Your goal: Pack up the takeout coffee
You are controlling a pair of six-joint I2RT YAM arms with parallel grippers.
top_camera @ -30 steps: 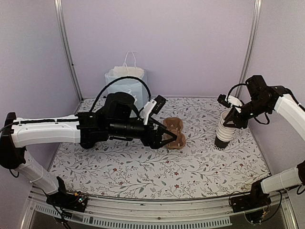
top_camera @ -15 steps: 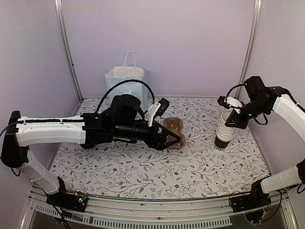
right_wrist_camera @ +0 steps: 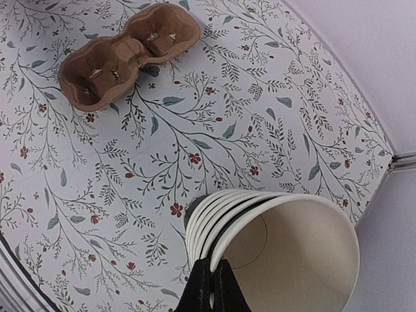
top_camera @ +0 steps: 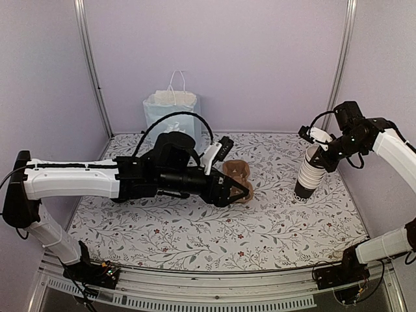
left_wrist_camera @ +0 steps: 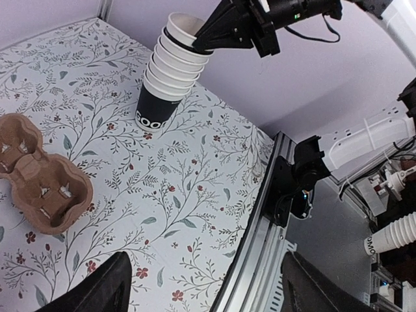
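My left arm stretched toward 3 o'clock, its gripper (top_camera: 242,190) spread wide. My right forearm reached toward 9 o'clock, gripper (right_wrist_camera: 209,281) pinching the rim of a cup (right_wrist_camera: 292,247).

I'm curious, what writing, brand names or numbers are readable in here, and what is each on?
"GOO": white letters on the black bottom cup of the stack; the rest of the word curves out of sight.
Unreadable: white lettering on a second cup stack beyond the table edge, too small.
None seen on the carrier or paper bag.
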